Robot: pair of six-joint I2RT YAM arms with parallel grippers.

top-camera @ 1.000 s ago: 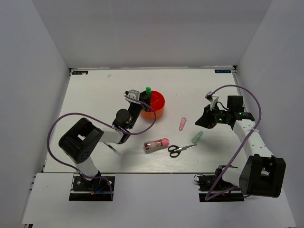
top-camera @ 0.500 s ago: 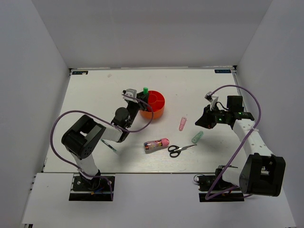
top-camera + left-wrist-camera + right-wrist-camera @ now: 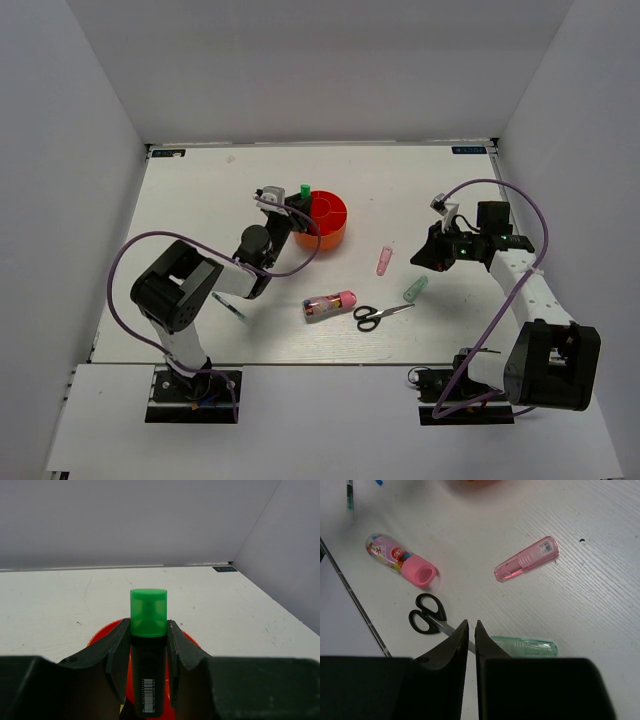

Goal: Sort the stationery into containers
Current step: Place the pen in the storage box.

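From above, the orange-red organiser stands at mid-table; its visible compartments look empty. The left gripper holds the green-capped marker over the organiser's rim. In the left wrist view, the fingers clamp the marker's dark barrel, with the organiser beneath. In the right wrist view, the right gripper is nearly closed on nothing, above the scissors and the pale green tube.

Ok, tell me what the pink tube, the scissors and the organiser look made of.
Pink tube: translucent pink plastic, with a ribbed, see-through body.
Scissors: glossy black handles, likely plastic; the grey blades are probably metal.
Organiser: opaque, evenly orange-red, probably moulded plastic; its finish is too small to judge.
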